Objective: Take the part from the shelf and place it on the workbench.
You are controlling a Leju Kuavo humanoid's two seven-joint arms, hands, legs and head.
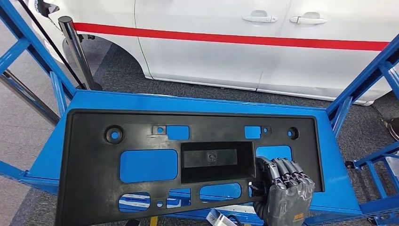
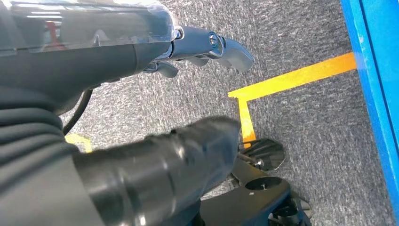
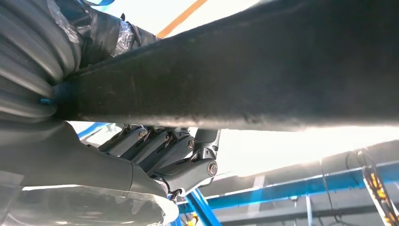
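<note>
Part (image 1: 141,141): wide black plastic panel, several cut-out openings, recessed rectangular pocket at centre. Held in the air above the blue shelf (image 1: 197,102), near edge overhanging toward the robot.

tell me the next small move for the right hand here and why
Probably move the raised black part slightly above the blue shelf. The right hand already grips its near edge through a cutout, while the part is held up above the shelf; the left hand hangs over the floor.

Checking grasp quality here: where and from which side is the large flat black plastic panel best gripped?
By the near-edge bar of the large flat black plastic panel, from the robot's side: cut-outs let fingers wrap it, as the right hand does. One off-centre grip may let it tilt.
</note>
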